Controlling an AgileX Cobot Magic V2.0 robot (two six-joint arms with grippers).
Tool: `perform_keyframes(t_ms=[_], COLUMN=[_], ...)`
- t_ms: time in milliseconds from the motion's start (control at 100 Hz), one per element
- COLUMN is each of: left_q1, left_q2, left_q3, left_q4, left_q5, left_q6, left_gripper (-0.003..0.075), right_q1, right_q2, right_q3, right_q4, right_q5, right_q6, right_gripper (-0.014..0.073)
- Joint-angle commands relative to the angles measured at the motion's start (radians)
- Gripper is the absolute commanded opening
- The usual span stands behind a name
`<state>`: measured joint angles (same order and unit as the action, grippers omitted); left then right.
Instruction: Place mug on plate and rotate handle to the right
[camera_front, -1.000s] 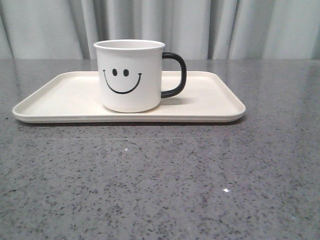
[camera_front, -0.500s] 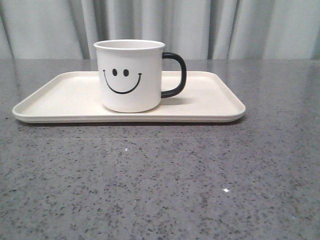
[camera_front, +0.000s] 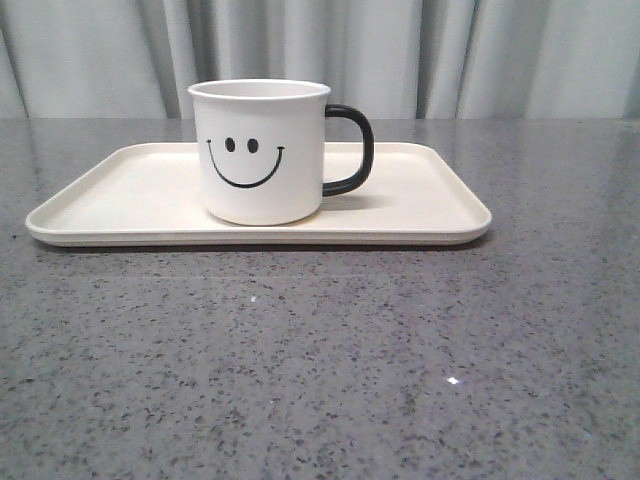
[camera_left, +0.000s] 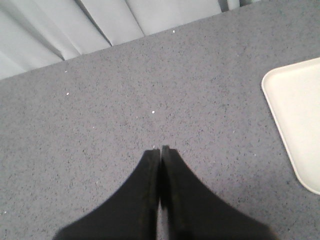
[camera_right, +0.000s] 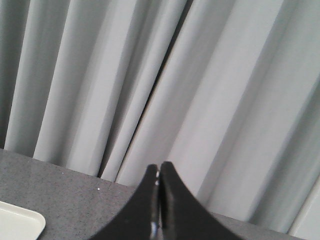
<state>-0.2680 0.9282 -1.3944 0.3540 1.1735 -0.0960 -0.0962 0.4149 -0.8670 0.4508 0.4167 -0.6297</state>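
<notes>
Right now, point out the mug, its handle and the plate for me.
mug (camera_front: 260, 160), front view, on the printed smile on its side.
handle (camera_front: 364, 148), front view, on the loop's outer curve.
plate (camera_front: 420, 195), front view, on its bare surface right of the mug.

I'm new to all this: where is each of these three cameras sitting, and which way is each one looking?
Front view: low, looking forward over the table at the mug on the plate, curtain behind; no robot parts show.
Left wrist view: on the left arm, looking down at bare tabletop; the shut left claw shows.
Right wrist view: on the right arm, facing the curtain; the shut right claw shows.
Shared: all three catch the plate; both wrist views see only a corner.
</notes>
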Motion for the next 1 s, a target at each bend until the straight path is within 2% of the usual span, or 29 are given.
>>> perform_keyframes(t_ms=[0,110,280,410,610,770,890,990], left_q1=[0.002,0.002,0.002,0.007,0.093,0.186,0.231,0.242], left_q2=[-0.053,-0.172,-0.387,-0.565,-0.817,-0.963,-0.958,-0.962], left_q3=[0.013,0.128,0.437,0.683,1.033,1.223,1.296,1.334], left_q4=[-0.011,-0.058,-0.065,-0.071,-0.175,-0.313,-0.401,-0.411], left_q5=[-0.172,-0.342,-0.682,-0.861,-1.110,-1.220,-1.269,-1.294], left_q6=[-0.009,-0.009,-0.009,-0.009,-0.009,-0.009,-0.009,-0.009], left_gripper=[-0.0020,-0.0020,-0.0020,-0.0020,-0.0020,-0.0020,-0.0020,-0.0020], right_q1=[-0.007,-0.007,-0.007,-0.007,-0.007,-0.007,-0.007,-0.007], right_q2=[0.007,0.007,0.007,0.007,0.007,0.007,0.007,0.007], right_q3=[-0.021,-0.021,-0.021,-0.021,-0.021,-0.021,-0.021,-0.021], right_q4=[0.004,0.004,0.004,0.004,0.004,0.004,0.004,0.004], right_q5=[-0.075,-0.075,-0.075,-0.075,-0.075,-0.075,-0.075,-0.072], right_q6=[0.003,0.003,0.003,0.003,0.003,0.003,0.003,0.003], right_gripper=[-0.0119,-0.0119,-0.0119,-0.0119,-0.0119,-0.0119,-0.0119,-0.0119])
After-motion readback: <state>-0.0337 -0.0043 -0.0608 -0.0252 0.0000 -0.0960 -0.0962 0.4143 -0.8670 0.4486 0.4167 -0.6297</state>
